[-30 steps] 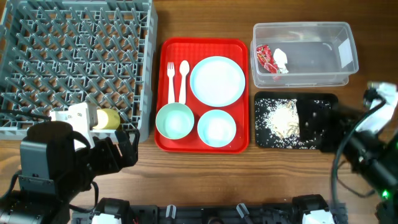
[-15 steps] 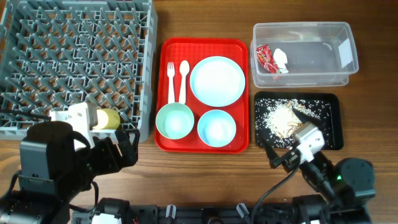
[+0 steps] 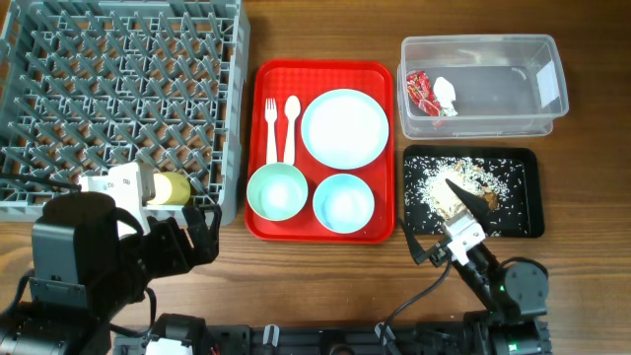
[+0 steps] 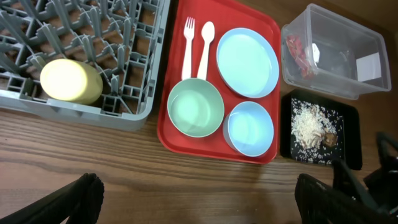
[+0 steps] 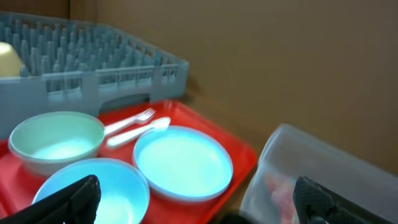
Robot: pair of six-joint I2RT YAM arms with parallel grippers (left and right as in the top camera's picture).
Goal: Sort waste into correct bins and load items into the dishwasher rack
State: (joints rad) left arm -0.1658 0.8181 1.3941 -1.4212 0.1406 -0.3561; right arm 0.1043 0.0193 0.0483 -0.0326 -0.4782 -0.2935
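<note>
Overhead view. Plate [image 3: 344, 128], green bowl [image 3: 277, 191], blue bowl [image 3: 343, 202], fork [image 3: 271, 128] and spoon [image 3: 291, 126] lie on the red tray [image 3: 320, 67]. The cup [image 3: 172, 188] is in the rack [image 3: 233, 148]. Right gripper [image 3: 439, 217] hovers spread and empty at the black tray [image 3: 527, 192] (just beside the blue bowl). Left gripper [image 3: 197, 232] is likewise spread. Probably best: pinch one bowl rim squarely and lift it clear of the tray lip.

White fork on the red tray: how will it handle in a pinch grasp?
Likely very light and slightly flexy: the fork is thin white plastic. It lies flat on the glossy red tray, so it may skid rather than lift. The spoon lies close beside it and will probably get nudged.
</note>
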